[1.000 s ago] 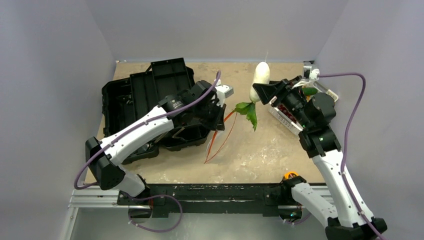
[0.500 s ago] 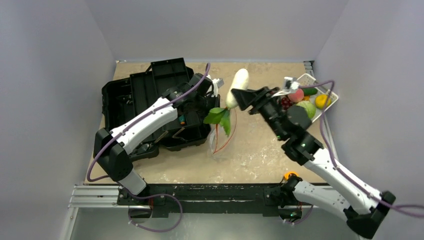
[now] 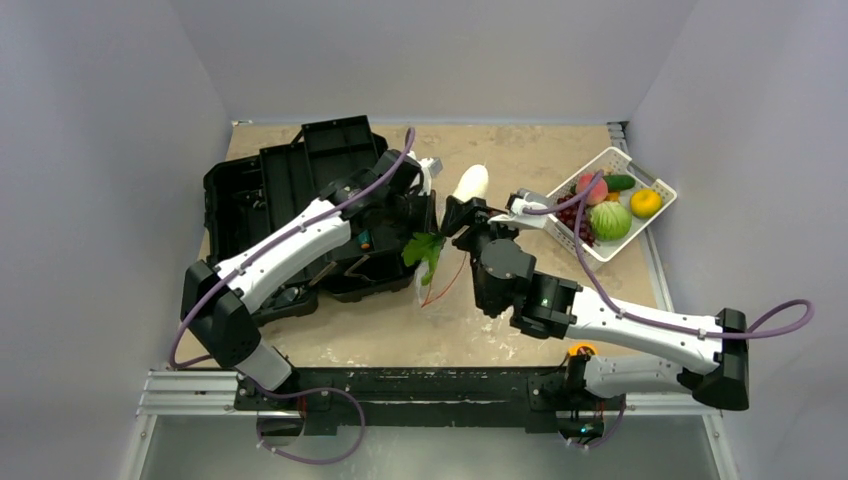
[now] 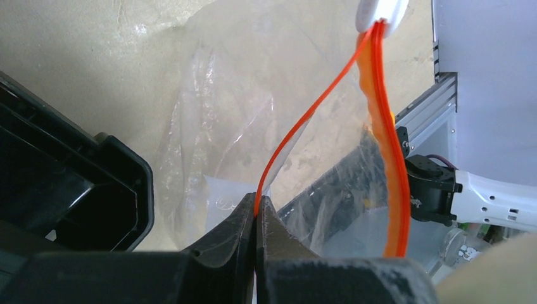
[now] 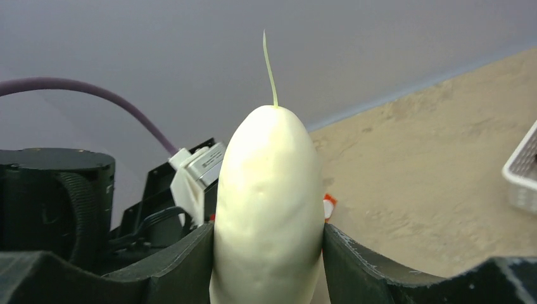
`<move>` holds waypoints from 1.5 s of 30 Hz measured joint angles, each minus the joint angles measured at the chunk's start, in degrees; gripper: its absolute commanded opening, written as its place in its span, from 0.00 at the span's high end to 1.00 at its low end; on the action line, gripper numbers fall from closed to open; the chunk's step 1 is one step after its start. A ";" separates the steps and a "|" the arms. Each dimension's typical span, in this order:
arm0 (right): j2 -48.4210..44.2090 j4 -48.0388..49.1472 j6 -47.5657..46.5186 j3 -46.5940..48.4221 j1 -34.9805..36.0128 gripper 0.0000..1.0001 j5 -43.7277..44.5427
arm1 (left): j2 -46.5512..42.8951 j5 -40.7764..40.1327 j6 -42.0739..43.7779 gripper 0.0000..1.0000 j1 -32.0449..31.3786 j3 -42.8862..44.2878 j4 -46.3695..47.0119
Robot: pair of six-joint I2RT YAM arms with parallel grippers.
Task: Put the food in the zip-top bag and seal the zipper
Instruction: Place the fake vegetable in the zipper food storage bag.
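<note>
Fingertips [image 4: 228, 237] of left gripper [image 4: 256, 218] pinch the zipper [image 4: 297, 126]; right gripper [image 3: 458, 212] clamps the white radish [image 5: 269, 190], not yet bagged; other food [image 3: 610, 220] lies in basket [image 3: 638, 226], upper right.

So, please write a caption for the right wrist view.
Right gripper shut on the white radish, its thin root tip up.

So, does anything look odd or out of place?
Nothing spilled or broken. The open black toolbox looks out of place for a food job; the right gripper holds the white radish tilted, leaves down.
</note>
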 measured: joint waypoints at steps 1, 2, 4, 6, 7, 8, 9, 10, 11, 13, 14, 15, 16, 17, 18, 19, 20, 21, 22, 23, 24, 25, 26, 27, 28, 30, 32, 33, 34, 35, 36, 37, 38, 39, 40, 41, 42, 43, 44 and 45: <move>-0.13 0.50 -2.62 -0.02 -0.15 1.00 1.07 | -0.22 0.00 0.04 1.00 0.00 0.02 -0.02; -0.48 0.92 -4.96 -0.07 -0.20 1.00 1.49 | -0.42 0.02 0.11 1.00 0.00 0.02 0.00; -1.66 1.18 -8.81 -0.09 -0.22 1.00 1.86 | -1.05 -0.17 0.52 1.00 0.00 0.02 -0.02; -3.06 1.33 -11.63 -0.11 -0.22 1.00 1.49 | -1.75 -0.42 0.90 1.00 0.00 0.04 -0.09; -3.63 1.92 -12.83 -0.13 -0.22 1.00 1.01 | -2.08 -0.42 1.05 1.00 0.02 0.11 -0.13; -3.78 2.91 -13.68 -0.26 -0.22 1.00 0.57 | -2.34 -0.37 1.11 1.00 0.02 0.22 -0.17; -3.76 3.85 -14.14 -0.55 -0.22 1.00 0.09 | -2.54 -0.22 1.14 1.00 0.02 0.26 -0.07; -3.30 5.35 -14.67 -1.29 -0.22 1.00 -1.29 | -2.78 0.11 1.16 1.00 0.02 0.26 0.11; -2.71 6.21 -14.99 -1.84 -0.22 1.00 -2.12 | -3.04 0.35 1.18 1.00 0.02 0.26 0.20; -0.20 8.31 -16.13 -3.10 -0.13 1.00 -3.69 | -3.43 0.66 1.49 1.00 0.02 0.26 0.44; 1.55 9.60 -16.92 -4.04 -0.02 1.00 -3.98 | -3.54 0.79 1.51 1.00 0.02 0.26 0.46; 3.08 10.45 -17.86 -5.16 0.15 1.00 -3.89 | -3.58 0.85 1.62 1.00 0.02 0.26 0.35; 4.22 10.97 -18.80 -6.47 0.22 1.00 -3.52 | -3.61 0.63 1.84 1.00 0.04 0.26 -0.11; 4.85 11.23 -19.47 -7.80 0.22 1.00 -3.43 | -3.58 0.35 1.95 1.00 0.37 0.24 -0.61; 5.07 11.26 -20.06 -8.87 0.24 1.00 -3.30 | -3.58 0.20 1.97 1.00 0.70 0.22 -0.81; 5.14 11.21 -20.65 -9.75 0.22 1.00 -3.02 | -3.61 0.11 1.99 1.00 0.85 0.22 -0.79; 5.14 11.19 -21.07 -10.14 0.24 1.00 -2.60 | -3.69 0.07 1.99 1.00 0.87 0.22 -0.57; 5.11 10.99 -21.46 -10.29 0.24 1.00 -2.05 | -3.74 0.07 2.03 1.00 0.81 0.24 -0.39; 5.03 10.84 -21.70 -10.29 0.28 1.00 -1.73 | -3.76 0.04 2.05 1.00 0.72 0.24 -0.31; 4.76 10.43 -21.81 -10.32 0.28 1.00 -1.57 | -3.78 0.07 2.05 1.00 0.70 0.24 -0.22; 4.42 9.84 -21.59 -10.34 0.35 1.00 -1.51 | -3.80 0.04 2.05 1.00 0.68 0.24 -0.15; 3.76 8.74 -21.14 -10.34 0.35 1.00 -1.92 | -3.80 0.07 2.08 1.00 0.63 0.24 -0.11; 2.95 7.61 -20.52 -10.40 0.39 1.00 -2.54 | -3.82 0.04 2.10 1.00 0.61 0.24 -0.07; 1.95 6.34 -19.65 -10.40 0.44 0.98 -3.10 | -3.82 0.04 2.12 1.00 0.61 0.24 -0.04; 0.92 5.31 -18.47 -10.40 0.46 0.96 -4.02 | -3.80 0.02 2.12 1.00 0.61 0.24 -0.04; -0.50 3.19 -15.67 -10.34 0.48 0.90 -5.68 | -3.82 0.00 2.14 1.00 0.61 0.24 0.00; -1.09 0.52 -12.07 -10.16 0.48 0.85 -7.43 | -3.82 0.02 2.12 1.00 0.61 0.24 0.00; -1.07 -1.09 -10.12 -10.03 0.48 0.81 -8.52 | -3.82 0.02 2.12 1.00 0.61 0.24 0.02; -1.01 -2.97 -8.09 -9.94 0.48 0.76 -9.42 | -3.82 0.02 2.12 1.00 0.61 0.24 0.02; -1.01 -4.74 -6.43 -9.94 0.48 0.72 -10.43 | -3.82 0.02 2.12 1.00 0.61 0.24 0.02; -1.03 -6.25 -5.31 -9.94 0.48 0.66 -11.34 | -3.82 -0.04 2.19 1.00 0.59 0.24 0.02; -1.11 -7.80 -4.24 -9.94 0.48 0.62 -12.00 | -3.82 -0.09 2.19 1.00 0.59 0.24 -0.02; -1.38 -9.16 -3.23 -9.94 0.46 0.60 -13.09 | -3.82 -0.17 2.21 1.00 0.59 0.22 -0.04; -1.75 -10.32 -2.34 -9.94 0.46 0.57 -14.27 | -3.82 -0.22 2.23 1.00 0.61 0.22 0.02; -2.16 -11.26 -1.51 -9.94 0.48 0.55 -15.43 | -3.85 -0.37 2.34 1.00 0.63 0.22 -0.02; -2.56 -11.87 -0.96 -9.94 0.48 0.53 -16.37 | -3.87 -0.44 2.45 1.00 0.63 0.22 -0.07; -2.97 -12.61 -0.42 -9.84 0.46 0.51 -17.51 | -3.87 -0.52 2.60 1.00 0.63 0.22 -0.07; -3.23 -13.40 -0.02 -9.53 0.42 0.47 -18.64 | -3.87 -0.72 2.78 1.00 0.63 0.22 -0.07; -3.28 -14.27 0.37 -8.96 0.37 0.45 -19.74 | -3.87 -0.96 2.97 1.00 0.63 0.22 -0.09; -3.19 -14.84 0.70 -8.44 0.35 0.43 -20.65 | -3.87 -1.31 3.08 1.00 0.63 0.22 -0.13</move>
